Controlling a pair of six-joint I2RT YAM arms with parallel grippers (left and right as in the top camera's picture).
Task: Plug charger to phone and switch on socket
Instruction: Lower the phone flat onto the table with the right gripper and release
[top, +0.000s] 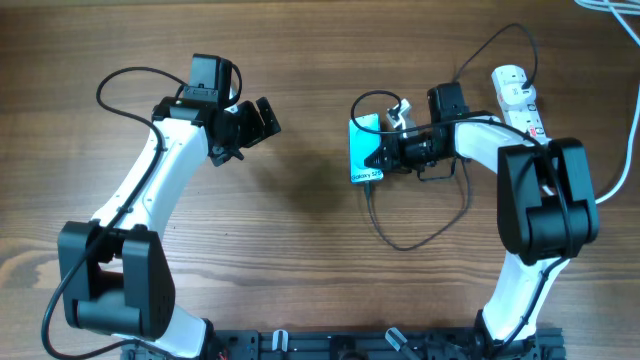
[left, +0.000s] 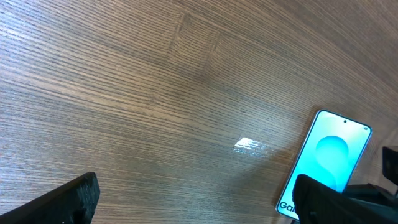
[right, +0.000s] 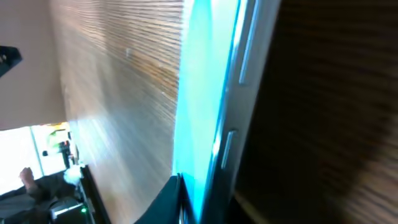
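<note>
The phone (top: 362, 150) has a turquoise screen and sits at mid table. My right gripper (top: 383, 152) is shut on its right edge. In the right wrist view the phone (right: 208, 93) shows edge-on between the fingers (right: 199, 202). The charger's thin black cable (top: 405, 243) loops on the table from the phone's near end; I cannot tell whether its tip is in the phone. A white plug head (top: 400, 108) sits on the socket strip. The socket (top: 516, 92) is a white strip at the far right. My left gripper (top: 255, 122) is open and empty, left of the phone (left: 329, 158), with wide-spread fingers (left: 193, 211).
The socket's thick white cord (top: 626, 140) runs down the right edge of the table. Black robot cables arch over both arms. Bare wood (top: 310, 220) lies between the two arms.
</note>
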